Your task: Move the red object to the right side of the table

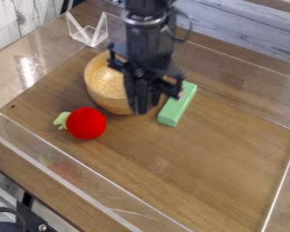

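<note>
camera view: claw [145, 98] over bowl [111, 83], grip unclear; approach pending; next, shift to red ball [86, 124] beside it.

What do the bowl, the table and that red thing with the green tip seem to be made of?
The bowl looks like wood, smooth and perhaps lightly varnished, going by its even honey-brown colour. The table appears to be wood or a wood-look laminate, with grainy brown streaks. The red object could be plastic or soft fabric; its bright, even colour doesn't settle which.
</note>
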Tool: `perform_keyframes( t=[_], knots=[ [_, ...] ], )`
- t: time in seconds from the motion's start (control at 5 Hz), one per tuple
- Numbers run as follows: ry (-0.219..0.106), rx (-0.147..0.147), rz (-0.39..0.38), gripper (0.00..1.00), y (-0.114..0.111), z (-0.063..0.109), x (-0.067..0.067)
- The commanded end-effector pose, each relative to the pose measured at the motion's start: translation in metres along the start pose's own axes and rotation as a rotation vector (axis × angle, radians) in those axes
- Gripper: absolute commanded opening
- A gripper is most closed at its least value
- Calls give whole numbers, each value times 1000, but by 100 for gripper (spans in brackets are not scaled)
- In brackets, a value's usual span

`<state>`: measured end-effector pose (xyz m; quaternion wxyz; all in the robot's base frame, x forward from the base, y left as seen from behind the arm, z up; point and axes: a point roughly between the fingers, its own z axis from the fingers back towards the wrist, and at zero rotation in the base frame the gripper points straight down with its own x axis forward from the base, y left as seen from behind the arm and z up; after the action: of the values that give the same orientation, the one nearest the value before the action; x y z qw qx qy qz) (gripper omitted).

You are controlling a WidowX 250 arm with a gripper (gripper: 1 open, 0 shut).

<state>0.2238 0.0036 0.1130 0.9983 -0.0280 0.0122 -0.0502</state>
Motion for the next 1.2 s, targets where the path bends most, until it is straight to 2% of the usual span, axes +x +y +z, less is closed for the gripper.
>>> perform_keyframes(
  t=[0.0, 0.2, 0.4, 0.8, 1.0],
  knots=[
    [-39, 32, 2, 100, 20, 20, 3],
    [-48, 46, 17, 100, 45, 27, 1],
    [-60, 57, 67, 100, 65, 13, -12],
    [-65, 72, -70, 100, 103, 6, -21],
    [-75, 75, -58, 100, 113, -8, -15]
  ],
)
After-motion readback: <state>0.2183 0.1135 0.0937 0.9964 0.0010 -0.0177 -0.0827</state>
